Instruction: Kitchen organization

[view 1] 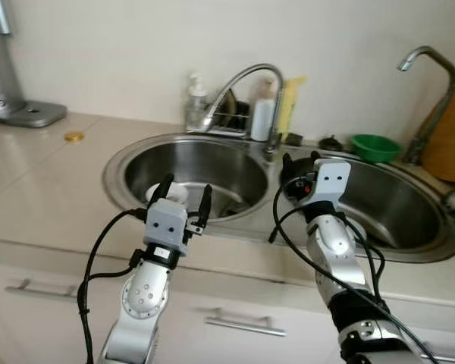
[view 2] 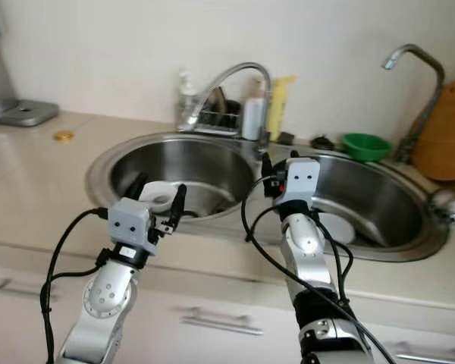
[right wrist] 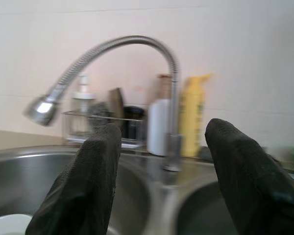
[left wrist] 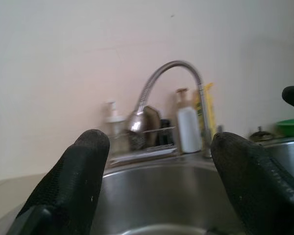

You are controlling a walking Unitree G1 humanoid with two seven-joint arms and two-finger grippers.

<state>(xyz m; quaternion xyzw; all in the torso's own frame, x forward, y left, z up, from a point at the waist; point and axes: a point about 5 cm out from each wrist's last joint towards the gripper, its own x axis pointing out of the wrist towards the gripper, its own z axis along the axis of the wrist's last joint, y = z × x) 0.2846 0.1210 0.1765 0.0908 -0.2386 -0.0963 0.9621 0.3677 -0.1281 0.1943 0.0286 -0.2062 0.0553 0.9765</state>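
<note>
A double steel sink is set in the beige counter, with a left basin [view 1: 212,163] and a right basin [view 1: 398,201]. A white dish [view 2: 161,196] lies in the left basin and a white plate [view 2: 338,226] in the right one. My left gripper [view 1: 185,196] hovers open over the front rim of the left basin, just above the dish, holding nothing. My right gripper [view 1: 301,161] stands open and empty over the divider between the basins, in front of the curved faucet [view 1: 243,76]. In the right wrist view the faucet's spray head [right wrist: 43,108] hangs above the left basin.
Behind the sink stand a soap dispenser [view 1: 196,102], a wire caddy [view 1: 231,120], a white bottle [view 1: 262,117] and a yellow bottle [view 1: 290,102]. A green bowl [view 1: 375,146], a second tap [view 1: 428,61] and a wooden board [view 1: 451,133] sit at the right. A gold lid [view 1: 74,136] and an appliance base [view 1: 30,112] are at the left.
</note>
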